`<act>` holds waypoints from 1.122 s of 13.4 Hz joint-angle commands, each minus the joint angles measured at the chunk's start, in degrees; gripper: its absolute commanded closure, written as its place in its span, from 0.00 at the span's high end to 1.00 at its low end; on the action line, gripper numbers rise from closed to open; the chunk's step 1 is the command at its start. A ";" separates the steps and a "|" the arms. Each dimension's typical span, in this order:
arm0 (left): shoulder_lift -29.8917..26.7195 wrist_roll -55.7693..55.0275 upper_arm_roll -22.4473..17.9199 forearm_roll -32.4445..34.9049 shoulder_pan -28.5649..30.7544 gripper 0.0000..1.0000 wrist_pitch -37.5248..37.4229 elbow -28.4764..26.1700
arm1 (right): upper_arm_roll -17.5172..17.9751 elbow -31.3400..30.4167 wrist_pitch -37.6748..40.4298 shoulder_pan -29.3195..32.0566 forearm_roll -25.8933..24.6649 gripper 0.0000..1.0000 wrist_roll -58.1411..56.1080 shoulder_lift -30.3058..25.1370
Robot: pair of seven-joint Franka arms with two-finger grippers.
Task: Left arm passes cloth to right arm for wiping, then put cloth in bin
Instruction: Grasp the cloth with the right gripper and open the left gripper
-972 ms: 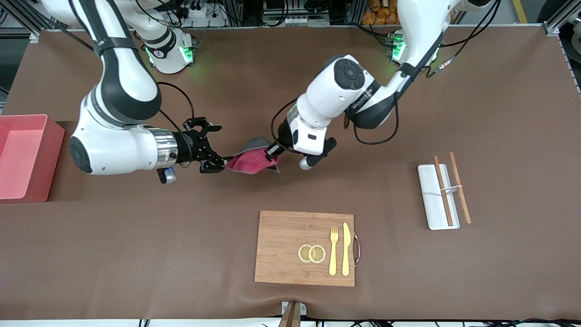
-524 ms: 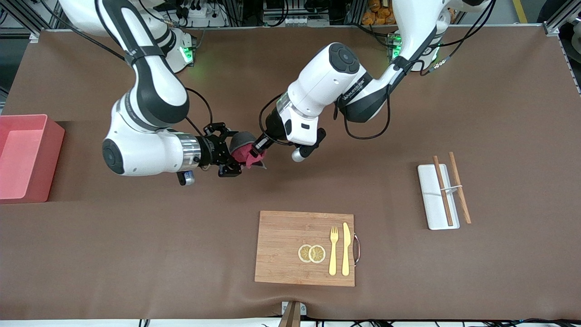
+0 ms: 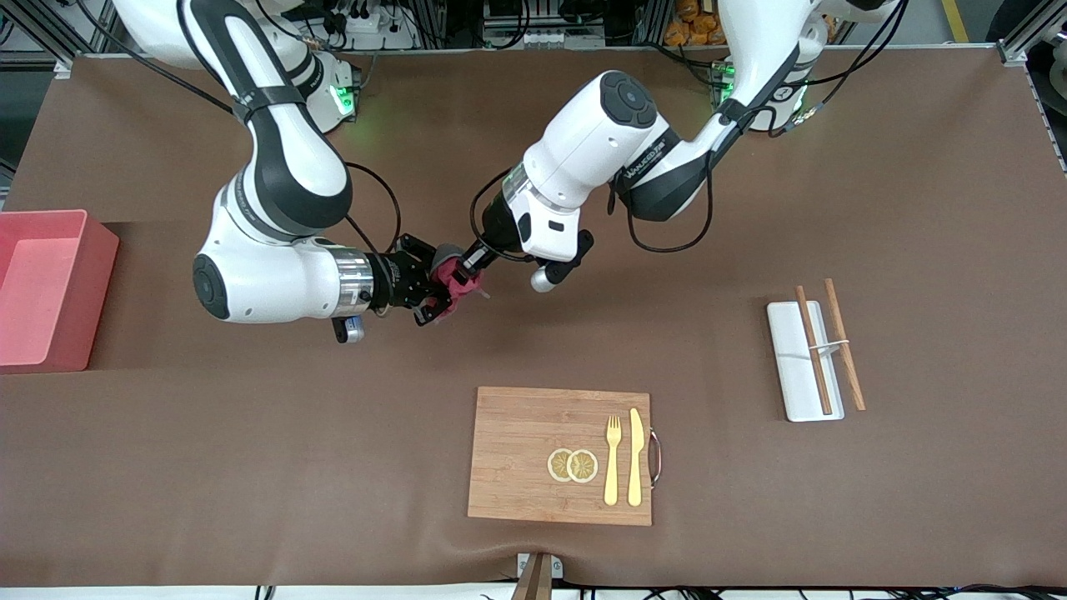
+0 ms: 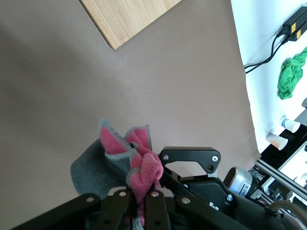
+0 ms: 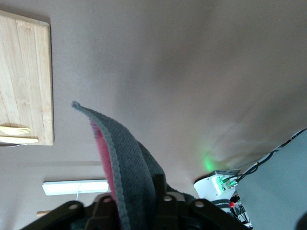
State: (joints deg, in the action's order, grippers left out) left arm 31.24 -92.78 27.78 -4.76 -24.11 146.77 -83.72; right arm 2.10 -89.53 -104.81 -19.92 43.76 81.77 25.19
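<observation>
cloth (image 3: 451, 276) soft, light, bunches; held in air over table | left gripper (image 3: 472, 263) pinching one edge | right gripper (image 3: 432, 293) closing on other side | best grip: folded bunch, not loose corner

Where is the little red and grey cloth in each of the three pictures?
Front view: the cloth hangs above the table, pinched by the left gripper, the right gripper closing on it.
Left wrist view: bunched low in the picture, in the left gripper's fingers.
Right wrist view: a grey fold with a red lining, low in the picture.
Shared landmark: the wooden board.
</observation>
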 commanded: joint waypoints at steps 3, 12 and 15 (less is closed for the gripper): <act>-0.04 -0.47 -0.18 -1.39 -0.07 0.10 0.36 1.19 | -0.34 0.32 -1.01 -1.26 0.80 0.00 -1.43 0.56; -7.67 -0.03 -0.62 -0.78 7.22 1.00 -6.40 1.01 | -0.61 0.14 -1.10 2.96 -14.72 0.00 -20.93 1.44; -10.40 0.93 -0.44 -0.34 10.74 1.00 -11.05 1.01 | -0.61 -0.30 -2.15 5.32 -20.20 0.00 -29.87 3.28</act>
State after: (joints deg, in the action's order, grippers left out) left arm 23.69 -92.61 27.27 -4.76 -15.16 138.80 -81.63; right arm 0.87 -89.95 -106.34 -16.85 26.04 57.95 26.90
